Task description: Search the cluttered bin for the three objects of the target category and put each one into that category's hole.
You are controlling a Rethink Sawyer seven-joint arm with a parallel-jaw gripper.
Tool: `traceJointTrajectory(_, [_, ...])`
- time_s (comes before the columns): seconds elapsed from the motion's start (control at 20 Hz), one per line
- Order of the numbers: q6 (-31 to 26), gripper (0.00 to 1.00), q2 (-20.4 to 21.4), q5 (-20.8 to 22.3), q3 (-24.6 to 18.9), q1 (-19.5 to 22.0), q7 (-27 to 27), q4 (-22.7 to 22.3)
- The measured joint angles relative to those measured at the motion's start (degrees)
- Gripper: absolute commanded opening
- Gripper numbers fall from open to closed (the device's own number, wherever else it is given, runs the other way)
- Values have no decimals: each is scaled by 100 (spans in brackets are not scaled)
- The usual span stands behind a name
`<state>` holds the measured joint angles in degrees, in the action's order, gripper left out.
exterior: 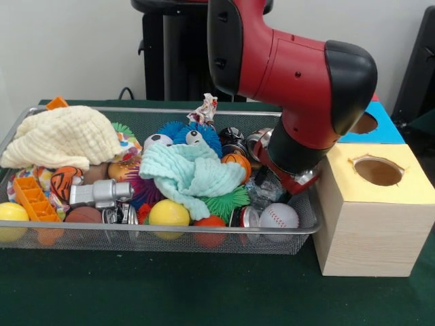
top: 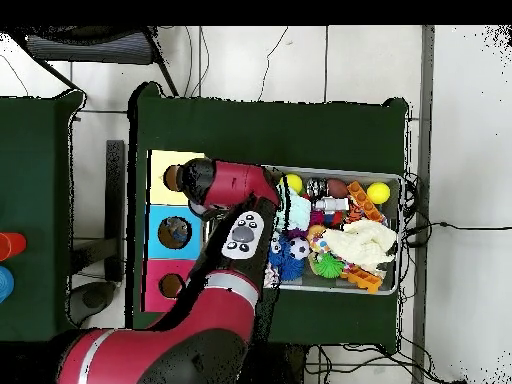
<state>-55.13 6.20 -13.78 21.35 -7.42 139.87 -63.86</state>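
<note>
Pincer (exterior: 264,178): down inside the right end of the bin in the front view, buried in clutter under the red and black wrist; how far open, or holding anything, cannot tell.
Just beside the pincer: crumpled clear plastic piece (exterior: 266,193), low among the toys; too creased and half hidden to tell its long axis or which way it points.
Near the pincer: baseball (exterior: 279,216) toward the camera, mint cloth (exterior: 190,173) to its left in the front view.
Farther off: yellow ball (exterior: 168,213), grey toy (exterior: 102,193), orange block (exterior: 32,198), cream cloth (exterior: 64,136) heaped at the opposite end.
Bin (exterior: 170,231): silver mesh, long axis running across the table, crowded edge to edge.
Boxes: yellow-topped box (exterior: 380,197) right outside the bin end by the pincer, then the blue-topped box (top: 173,232).
Hole (top: 172,285): in the red top, last in the row, well apart from the pincer, toward the robot's base.
Surface: dark green table cover (exterior: 204,292).
Room: pale wall (exterior: 68,47) behind the pedestal; light floor (top: 460,120) with cables around the table.
</note>
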Motion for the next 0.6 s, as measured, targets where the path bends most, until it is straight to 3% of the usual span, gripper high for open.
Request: traceJointTrajectory(0.6, [-730, 100, -279, 0, 254, -37, 0, 485])
